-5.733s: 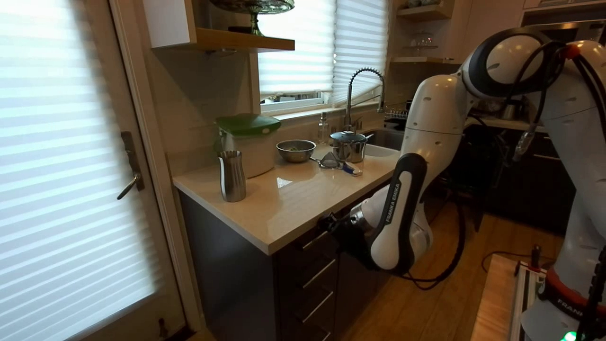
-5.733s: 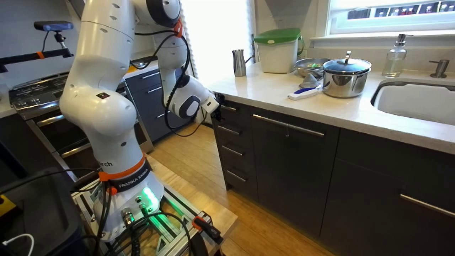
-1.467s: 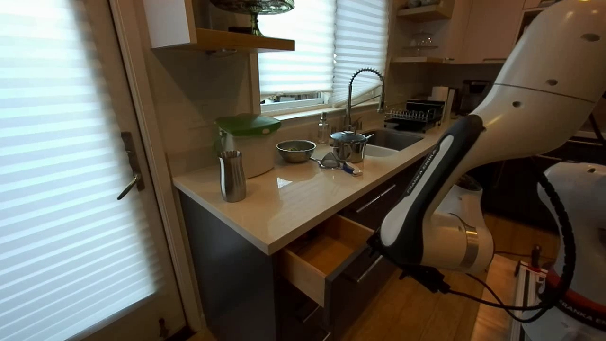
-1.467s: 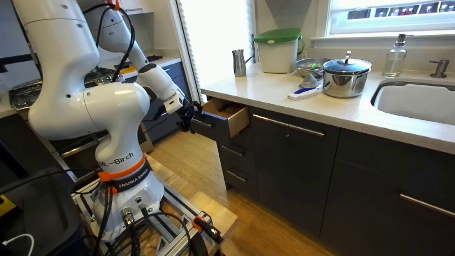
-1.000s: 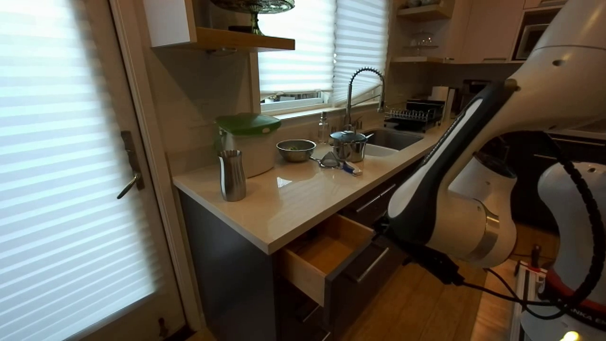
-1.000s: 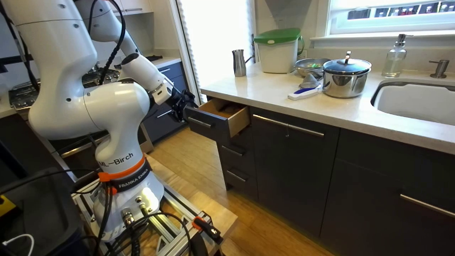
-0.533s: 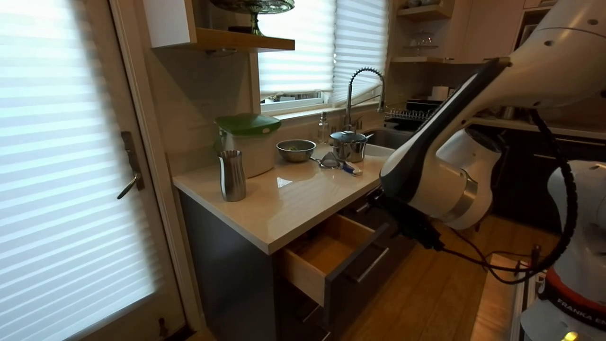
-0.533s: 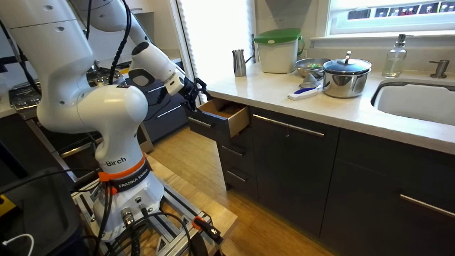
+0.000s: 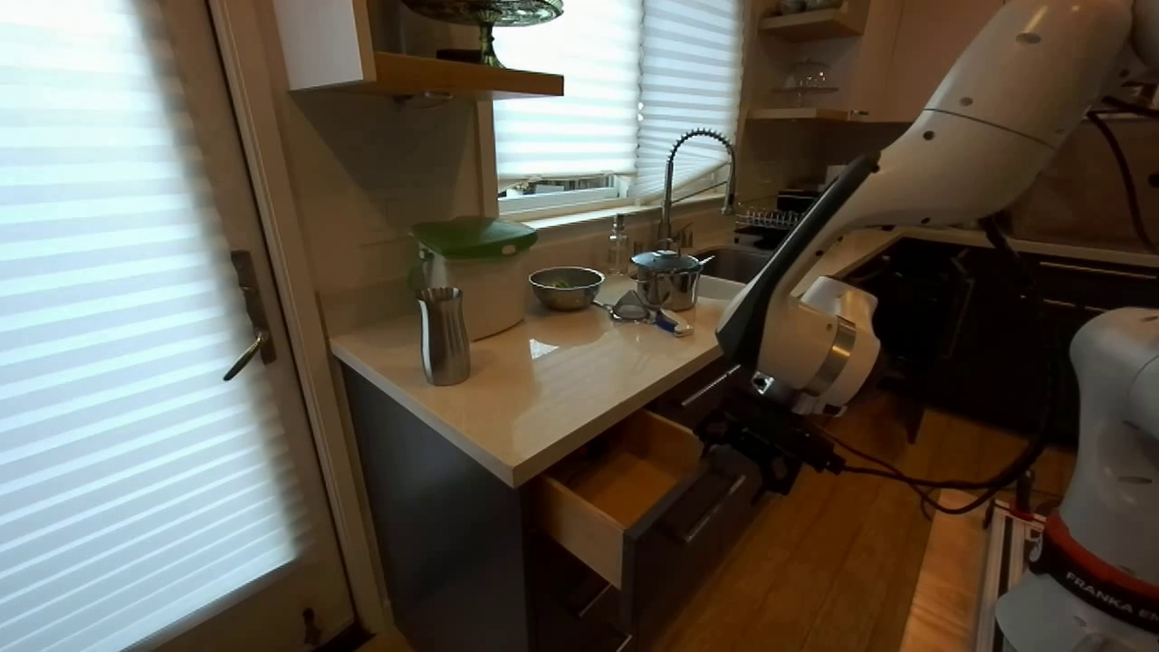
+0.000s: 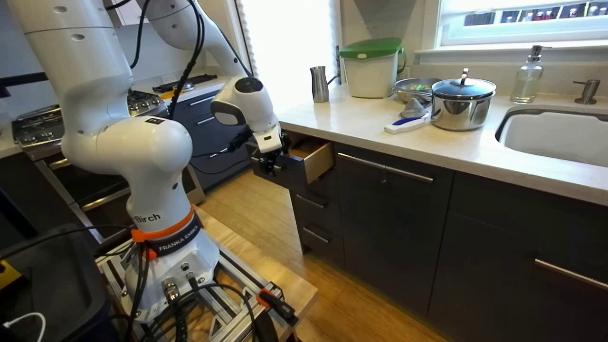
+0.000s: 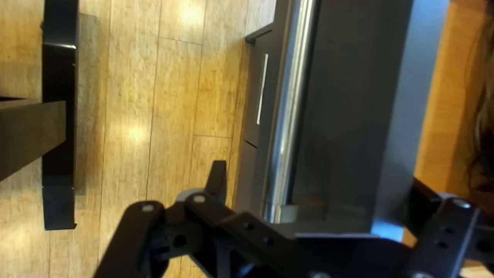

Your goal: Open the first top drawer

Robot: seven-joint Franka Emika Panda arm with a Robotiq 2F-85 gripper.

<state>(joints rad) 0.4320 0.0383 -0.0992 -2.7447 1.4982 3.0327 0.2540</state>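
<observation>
The first top drawer is pulled out, its dark front (image 9: 665, 534) and light wood side (image 9: 579, 530) showing in an exterior view. Its front (image 10: 295, 175) also shows in an exterior view. In the wrist view its silver bar handle (image 11: 293, 100) runs lengthwise beside the dark front (image 11: 351, 96). My gripper (image 9: 738, 453) points down at the drawer front's far end in that exterior view. In the wrist view the gripper (image 11: 318, 177) is open. One finger is outside the handle, the other on the inner side of the front. I cannot tell whether they touch it.
The counter (image 9: 579, 380) overhangs the drawer box. A metal cup (image 9: 444, 337), a green-lidded bin (image 9: 475, 272), a bowl (image 9: 567, 288) and a pot (image 9: 667, 279) stand on it. Lower drawers (image 10: 311, 202) are shut. A dark bar (image 11: 60, 116) lies over the floor in the wrist view.
The drawer was shut 5.7 s ago and is pulled out now. Over the last second my gripper rose beside the drawer front, turned to point down and lowered astride it.
</observation>
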